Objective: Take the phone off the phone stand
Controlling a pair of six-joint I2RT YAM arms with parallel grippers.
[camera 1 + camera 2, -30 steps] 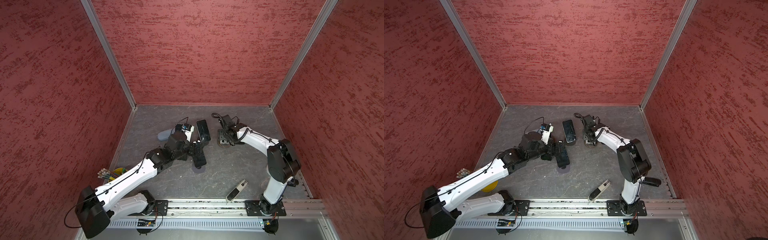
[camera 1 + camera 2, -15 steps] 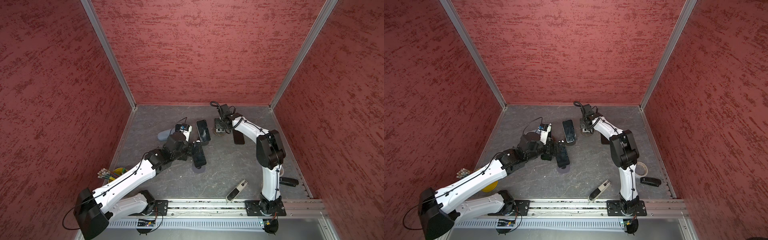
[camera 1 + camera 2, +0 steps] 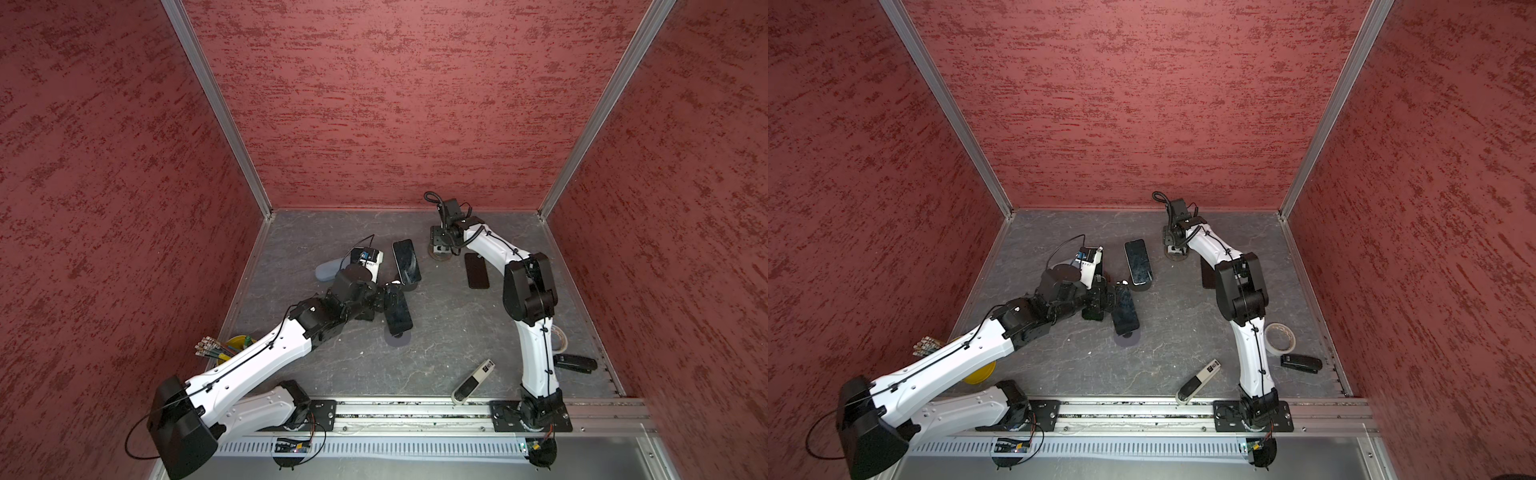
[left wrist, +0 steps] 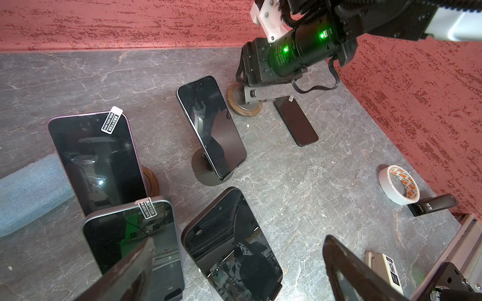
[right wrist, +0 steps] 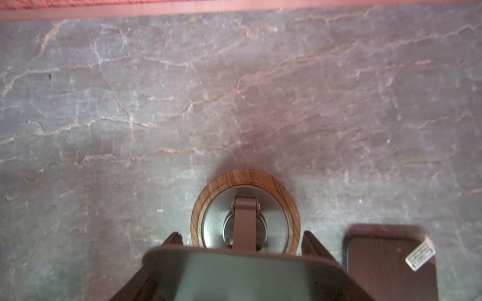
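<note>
Red, rough-plastered walls (image 3: 374, 104) closed in a grey, marble-veined floor (image 3: 457, 332). Toward the far right of it the phone (image 4: 296, 121) lay flat, a slim dark slab with rounded corners and a small white label at one end. It was off the phone stand (image 4: 245, 110) and just beside it. That stand had a round metal base ringed in wood grain, a grey stem and a tilted grey plate. The right gripper (image 5: 241, 235) sat low over it, jaws part-way apart on either side of the plate; whether they pressed it could not be told.

Nearer and to the left, the left gripper (image 4: 238, 241) hung with jaws spread wide and empty above several glossy black handsets propped on stands. Among them were a tall phone (image 4: 211, 125) on a dark round foot, a pink-edged phone (image 4: 96, 161) and a silver-edged phone (image 4: 130, 239).

A grooved aluminium rail (image 3: 415, 405) edged the near side. A tape roll (image 4: 396, 187) and a black stapler (image 3: 575, 363) lay by the right wall, and a blue-grey cloth (image 4: 26, 190) lay to the left of the handsets.
</note>
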